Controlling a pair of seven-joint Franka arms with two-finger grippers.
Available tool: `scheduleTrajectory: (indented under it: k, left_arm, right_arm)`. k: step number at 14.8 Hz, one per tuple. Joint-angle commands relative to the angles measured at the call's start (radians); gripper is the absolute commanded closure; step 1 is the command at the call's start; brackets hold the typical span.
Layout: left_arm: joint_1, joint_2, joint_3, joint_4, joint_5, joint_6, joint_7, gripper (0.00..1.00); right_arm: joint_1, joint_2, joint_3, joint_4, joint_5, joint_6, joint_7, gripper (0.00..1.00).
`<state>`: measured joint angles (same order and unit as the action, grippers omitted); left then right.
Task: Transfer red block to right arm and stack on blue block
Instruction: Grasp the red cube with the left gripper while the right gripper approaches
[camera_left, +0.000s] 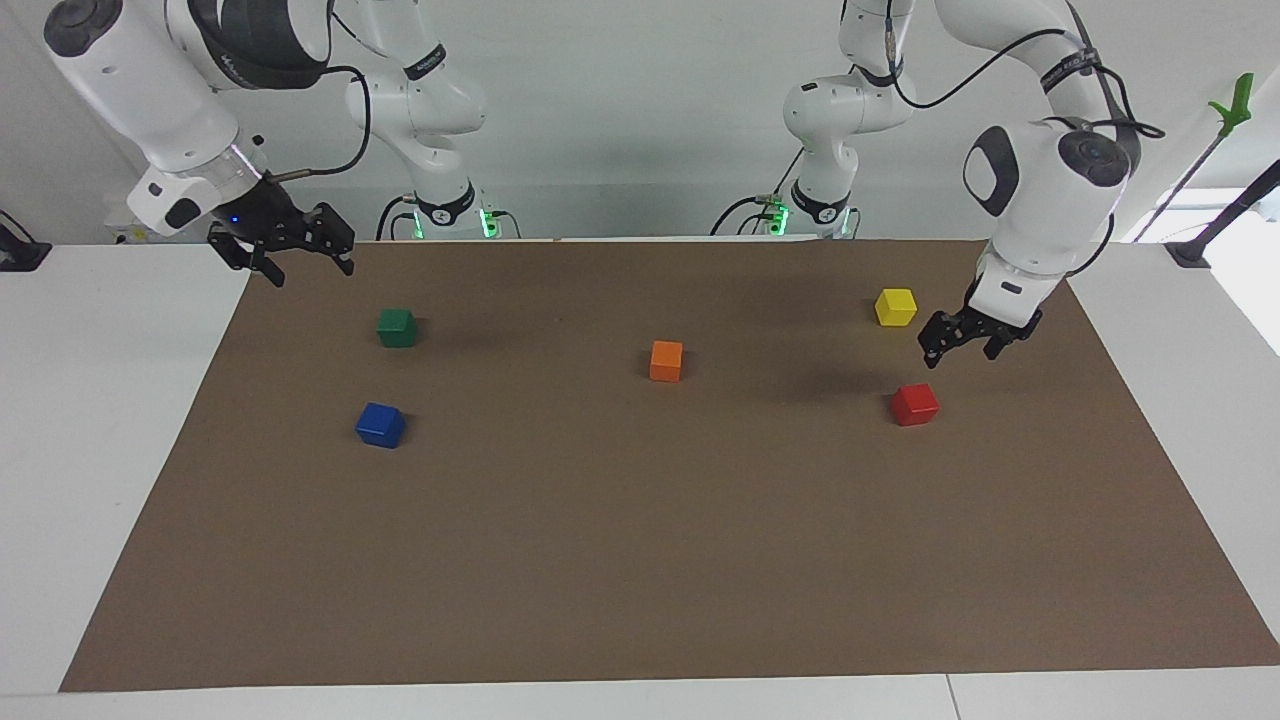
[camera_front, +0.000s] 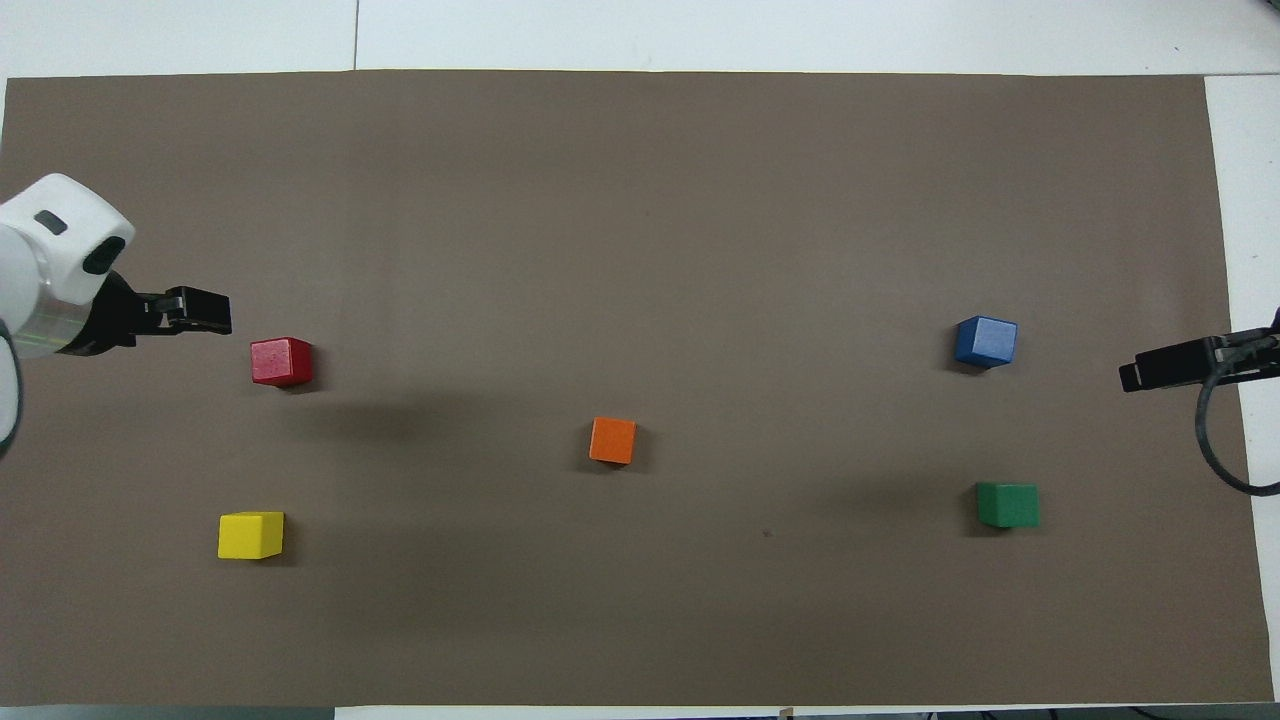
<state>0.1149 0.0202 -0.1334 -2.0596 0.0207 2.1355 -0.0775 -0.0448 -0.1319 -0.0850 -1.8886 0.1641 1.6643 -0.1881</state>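
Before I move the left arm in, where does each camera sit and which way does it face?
Facing view: high across the table, facing the robots; both arms show, cut off at the top, left gripper over the mat near the red block, right gripper over the mat's edge near the green block.
Overhead view: above the robots' end, looking steeply down; only the wrists and grippers show.
Shared: brown mat, all five blocks including the blue block, half a turn apart.
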Motion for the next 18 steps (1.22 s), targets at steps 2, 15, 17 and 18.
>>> scheduleTrajectory:
  k: [2, 15, 17, 18]
  left_arm:
    - [0.011, 0.061, -0.005, -0.069, 0.01, 0.148, 0.004, 0.0]
    - [0.014, 0.129, -0.005, -0.171, 0.007, 0.279, -0.051, 0.82]
    - [0.002, 0.124, -0.005, -0.16, 0.007, 0.221, -0.088, 1.0]
    - [-0.004, 0.123, -0.006, -0.154, 0.004, 0.202, -0.126, 1.0]
  right_arm:
    - [-0.085, -0.014, 0.008, -0.17, 0.252, 0.103, -0.117, 0.0]
    - [0.003, 0.043, 0.011, -0.457, 1.179, 0.064, -0.559, 0.0]
    - [0.075, 0.034, 0.011, -0.496, 1.32, 0.064, -0.568, 0.0]
    - [0.117, 0.037, 0.011, -0.518, 1.401, 0.064, -0.603, 0.0]
